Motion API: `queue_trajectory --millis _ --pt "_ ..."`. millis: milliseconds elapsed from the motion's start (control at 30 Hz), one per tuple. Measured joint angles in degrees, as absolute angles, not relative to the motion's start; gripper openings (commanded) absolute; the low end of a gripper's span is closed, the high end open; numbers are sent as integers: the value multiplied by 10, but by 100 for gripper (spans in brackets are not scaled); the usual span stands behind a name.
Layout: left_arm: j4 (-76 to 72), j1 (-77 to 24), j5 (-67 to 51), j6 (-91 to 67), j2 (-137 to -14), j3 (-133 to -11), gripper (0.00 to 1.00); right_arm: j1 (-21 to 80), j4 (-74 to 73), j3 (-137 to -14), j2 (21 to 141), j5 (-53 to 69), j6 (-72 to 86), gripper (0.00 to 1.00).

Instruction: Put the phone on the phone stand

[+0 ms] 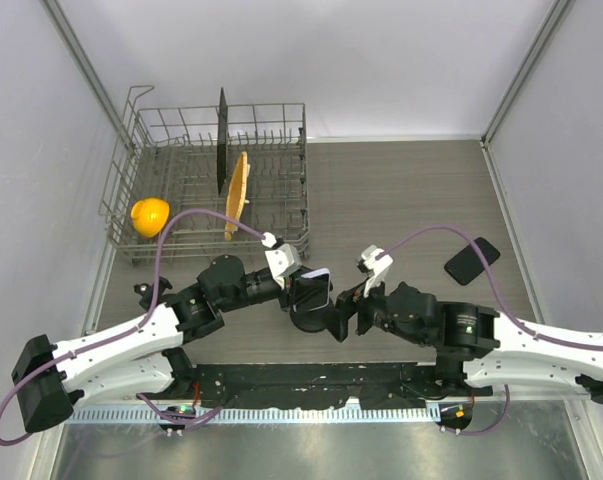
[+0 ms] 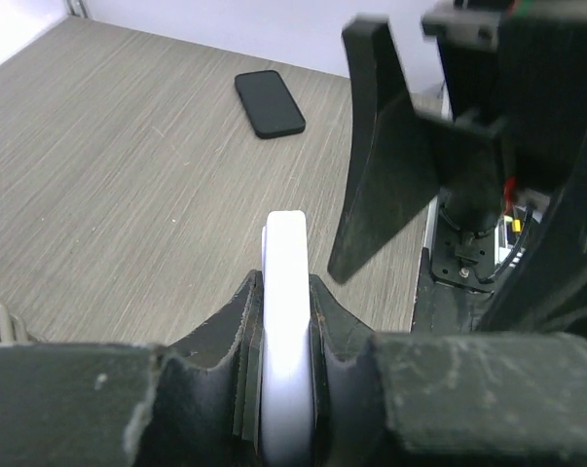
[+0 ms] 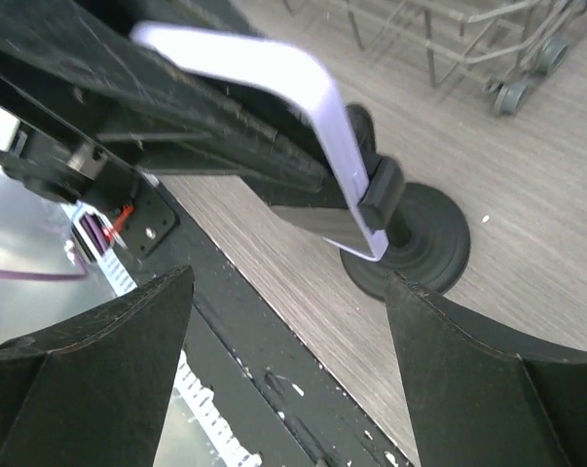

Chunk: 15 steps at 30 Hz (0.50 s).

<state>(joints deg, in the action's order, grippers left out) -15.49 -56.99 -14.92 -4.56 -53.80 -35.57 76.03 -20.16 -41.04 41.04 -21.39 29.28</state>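
Two phones are in sight. One is a white phone [image 1: 314, 284], clamped edge-on in the left claw [image 1: 303, 280] just below the middle of the top view. The other is a black phone [image 1: 472, 260], lying flat and alone on the table [image 1: 401, 190] at the right, well apart from both arms.

There is one phone stand [image 1: 316, 322], black with a round base, standing on the table directly under the white phone. In the right wrist view the white phone [image 3: 274, 78] slants down from the upper left, and its lower end meets the black clip of the phone stand [image 3: 420, 243].

The left wrist view shows the left claw [image 2: 285, 292] shut tight on the thin edge of the white phone [image 2: 285, 243], a finger pressing each side. The right claw [image 1: 353, 305] sits just right of the stand with its fingers [image 3: 108, 341] spread wide apart, holding nothing.

One wire dish rack [image 1: 281, 110] fills the upper left. It carries three things: a yellow round object [image 1: 149, 215], a dark flat board [image 1: 222, 140] standing upright and a yellow-orange flat piece [image 1: 237, 190] leaning beside it.

The table is grey with a fine wood grain. Plain white walls close it in at the left, back and right, with metal posts running along the corners. A black rail crosses the near edge at the bottom.
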Motion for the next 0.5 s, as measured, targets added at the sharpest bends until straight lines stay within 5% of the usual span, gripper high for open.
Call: queue_trajectory --millis 233,500 --pt "-191 -570 -128 -51 -537 -338 0 792 -161 -379 493 -220 253 85" --pt "-208 -591 -95 -41 -533 -327 0 846 -58 -352 554 -367 176 85"
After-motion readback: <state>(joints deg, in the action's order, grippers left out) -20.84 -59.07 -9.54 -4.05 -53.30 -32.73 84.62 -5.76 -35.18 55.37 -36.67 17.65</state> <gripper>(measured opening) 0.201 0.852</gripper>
